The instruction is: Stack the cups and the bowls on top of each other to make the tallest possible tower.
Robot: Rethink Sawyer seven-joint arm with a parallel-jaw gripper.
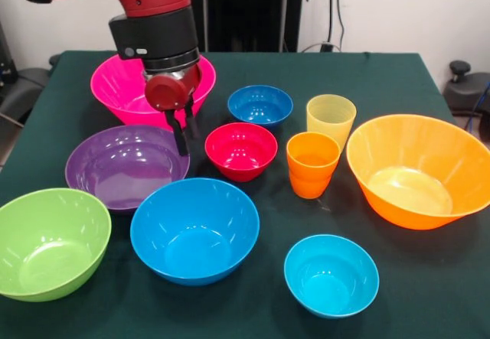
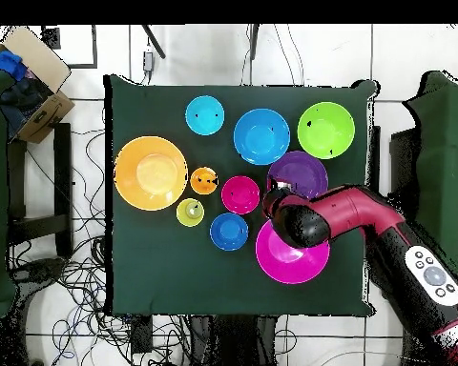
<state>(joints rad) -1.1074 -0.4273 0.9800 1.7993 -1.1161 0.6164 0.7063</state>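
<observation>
I can read no writing on anything. Every bowl and cup sits separately on the green surface point(image 1: 398, 71), all looking empty; nothing is stacked. My end effector point(image 1: 182, 128) hangs between the pink bowl point(image 1: 122, 86) and purple bowl point(image 1: 122, 167), fingers fully open and holding nothing, though the front view is poor there. The yellow cup point(image 1: 331, 117) and orange cup point(image 1: 312, 163) stand together beside the orange bowl point(image 1: 417, 171).
</observation>
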